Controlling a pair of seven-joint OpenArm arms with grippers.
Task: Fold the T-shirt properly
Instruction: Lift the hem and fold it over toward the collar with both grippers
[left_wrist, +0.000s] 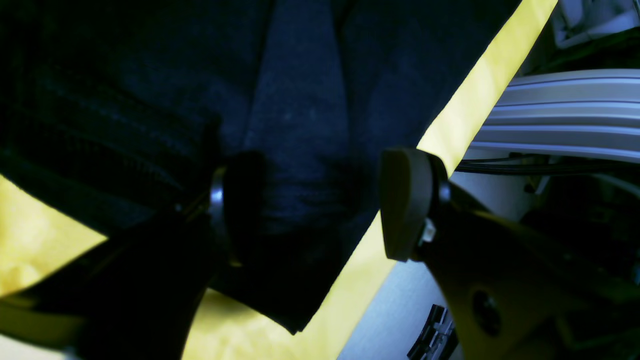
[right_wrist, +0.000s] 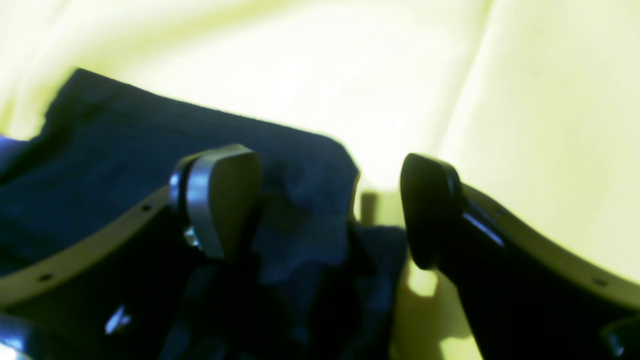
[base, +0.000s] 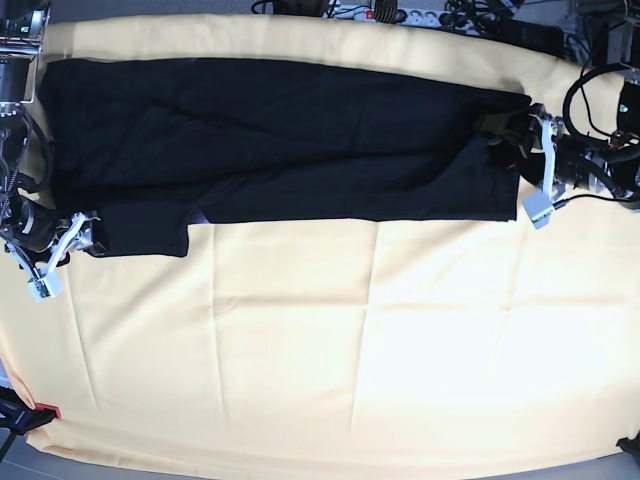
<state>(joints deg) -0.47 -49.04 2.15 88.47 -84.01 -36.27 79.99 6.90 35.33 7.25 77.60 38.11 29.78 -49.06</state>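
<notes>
The black T-shirt lies stretched flat across the far part of the table, plain side up. One sleeve sticks out toward the front at the left. My left gripper stands open at the shirt's right edge. In the left wrist view its fingers straddle dark cloth without pinching it. My right gripper is at the sleeve on the left, also open. In the right wrist view a rumpled bunch of the shirt lies loose between the wide-apart pads.
A pale yellow cloth covers the whole table under the shirt. Cables and a power strip run along the far edge. A grey rail shows beside the table in the left wrist view. A small red thing sits at the front left corner.
</notes>
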